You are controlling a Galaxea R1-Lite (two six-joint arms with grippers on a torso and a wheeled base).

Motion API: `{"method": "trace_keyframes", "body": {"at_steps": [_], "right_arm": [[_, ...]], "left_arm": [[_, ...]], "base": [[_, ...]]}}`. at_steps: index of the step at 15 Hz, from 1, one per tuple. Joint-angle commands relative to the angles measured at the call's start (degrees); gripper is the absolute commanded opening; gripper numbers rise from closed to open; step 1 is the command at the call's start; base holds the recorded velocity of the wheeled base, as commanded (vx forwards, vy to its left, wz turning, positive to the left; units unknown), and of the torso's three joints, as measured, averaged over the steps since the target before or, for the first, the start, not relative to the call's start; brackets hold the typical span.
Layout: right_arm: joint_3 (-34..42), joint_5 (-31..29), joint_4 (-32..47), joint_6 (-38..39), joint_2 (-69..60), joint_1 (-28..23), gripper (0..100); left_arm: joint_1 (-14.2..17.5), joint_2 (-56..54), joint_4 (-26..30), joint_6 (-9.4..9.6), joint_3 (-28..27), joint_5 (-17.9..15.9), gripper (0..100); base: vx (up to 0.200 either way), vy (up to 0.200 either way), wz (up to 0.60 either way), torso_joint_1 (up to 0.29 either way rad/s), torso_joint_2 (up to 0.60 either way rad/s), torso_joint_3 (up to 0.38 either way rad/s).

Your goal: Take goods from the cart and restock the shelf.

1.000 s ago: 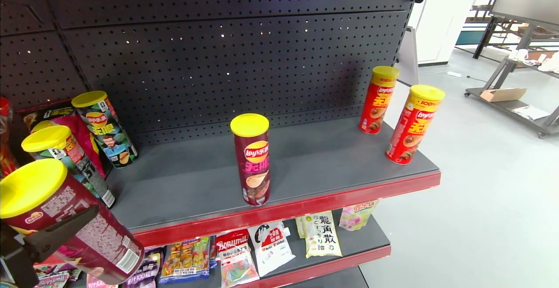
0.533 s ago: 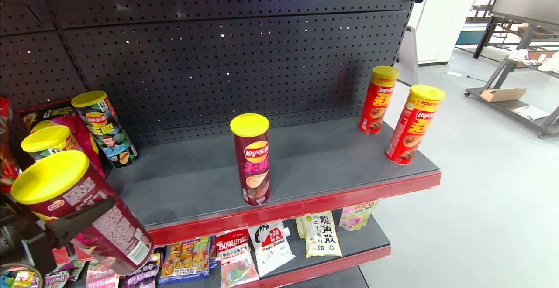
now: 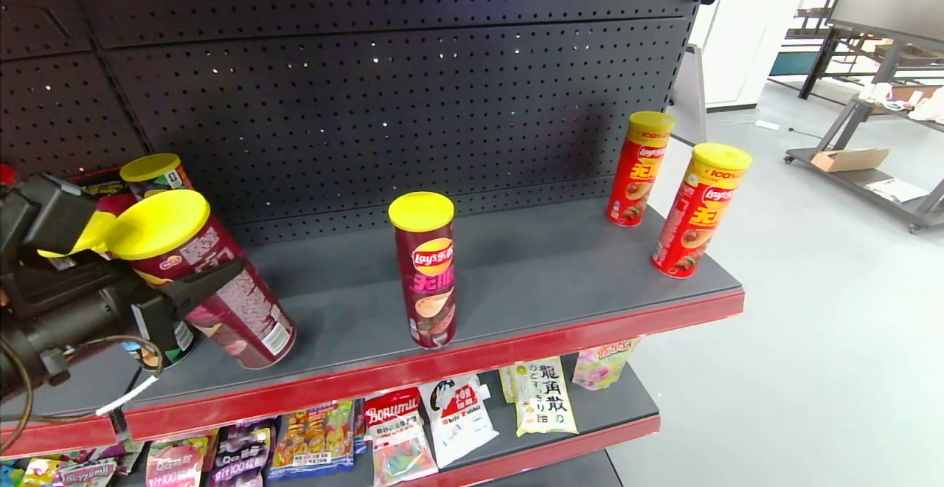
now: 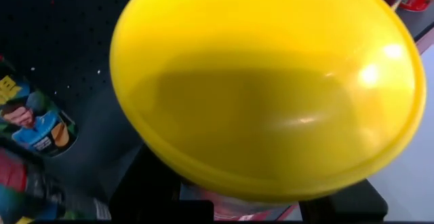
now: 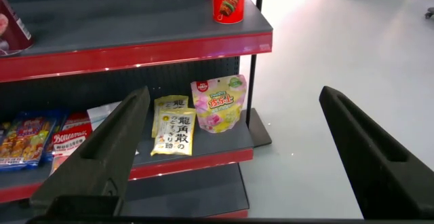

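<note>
My left gripper (image 3: 177,284) is shut on a maroon chip can (image 3: 228,295) with a yellow lid (image 4: 264,81). The can leans toward the left over the left part of the grey shelf (image 3: 531,273), its base low at the shelf surface. One black finger (image 3: 206,280) crosses the can's side. A second maroon can (image 3: 425,269) stands upright near the shelf's red front edge, to the right of the held one. My right gripper (image 5: 237,163) is open and holds nothing, in front of the lower shelf.
Two red cans (image 3: 639,168) (image 3: 699,210) stand at the shelf's right end. Dark green cans (image 3: 151,170) sit behind my left gripper. Pegboard (image 3: 405,103) backs the shelf. Snack bags (image 3: 442,420) fill the lower shelf. Bare shelf lies between the cans.
My left gripper has carried the maroon can inward and to the right, from in front of the shelf's front edge to over the shelf's left part. The other cans stayed put.
</note>
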Motion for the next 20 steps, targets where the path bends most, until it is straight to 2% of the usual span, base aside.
{"method": "trace_keyframes", "body": {"at_steps": [1,5,7,12,16,20], "right_arm": [[0.0,0.04,-0.02,-0.02,-0.05,0.06,100],[0.0,0.04,-0.02,-0.02,-0.05,0.06,100],[0.0,0.04,-0.02,-0.02,-0.05,0.06,100],[0.0,-0.04,-0.02,-0.02,-0.05,0.06,100],[0.0,0.04,-0.02,-0.02,-0.05,0.06,100],[0.0,0.04,-0.02,-0.02,-0.05,0.06,100]], "left_arm": [[-1.33,6.04,-2.2,-0.07,-0.2,0.1,0],[-2.65,13.16,-7.83,-0.51,-3.89,-0.34,0],[-5.02,13.69,-8.18,-2.36,-4.24,-0.78,0],[-6.43,20.2,-8.18,-2.01,-9.6,-1.31,0],[-6.69,25.82,-7.74,-2.18,-14.61,0.8,0],[-10.3,29.16,-4.22,-5.79,-23.14,5.9,0]], "base": [[0.0,0.0,0.0,0.0,0.0,0.0],[0.0,0.0,0.0,0.0,0.0,0.0],[0.0,0.0,0.0,0.0,0.0,0.0],[0.0,0.0,0.0,0.0,0.0,0.0],[0.0,0.0,0.0,0.0,0.0,0.0],[0.0,0.0,0.0,0.0,0.0,0.0]]}}
